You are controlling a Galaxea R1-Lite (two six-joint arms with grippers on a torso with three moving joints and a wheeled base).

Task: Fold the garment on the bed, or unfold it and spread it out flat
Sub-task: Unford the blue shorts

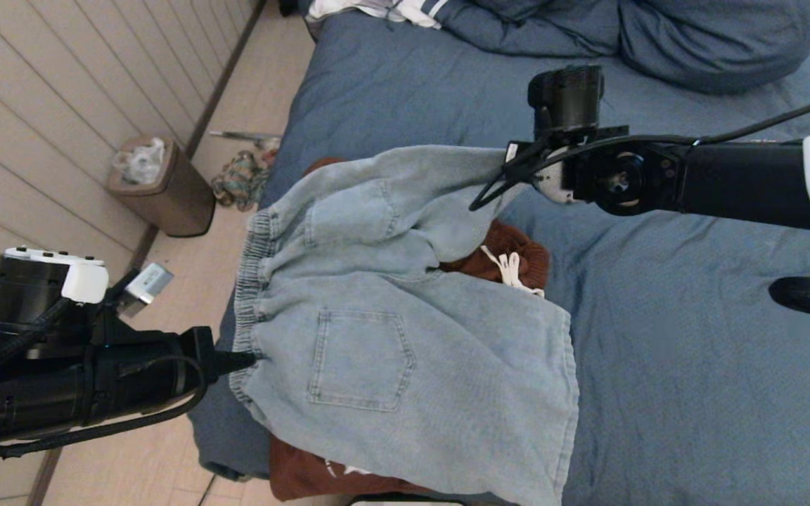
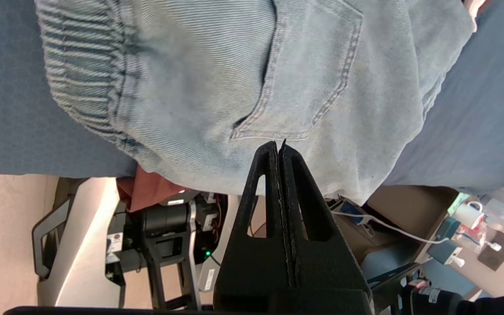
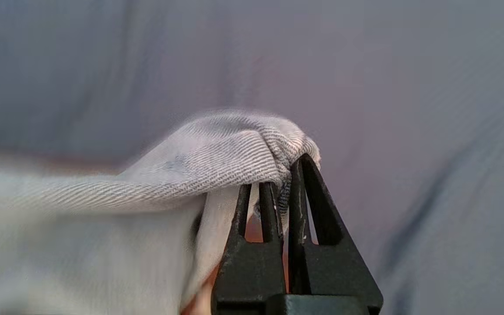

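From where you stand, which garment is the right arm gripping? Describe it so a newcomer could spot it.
On the slate-blue bed, near its left edge, lies a heap of clothes. The top piece, light denim shorts, is pinched at its far hem by the right gripper. Pale blue cloth, an elastic waistband and a stitched back pocket set it apart from the rust-brown garment underneath.

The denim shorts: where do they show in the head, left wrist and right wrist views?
Head view: denim shorts lie mid-frame across the bed, over a brown garment.
Left wrist view: shorts fill the frame beyond the left gripper.
Right wrist view: a bunched fold is pinched in the right gripper.
Shared landmark: the blue bed sheet.
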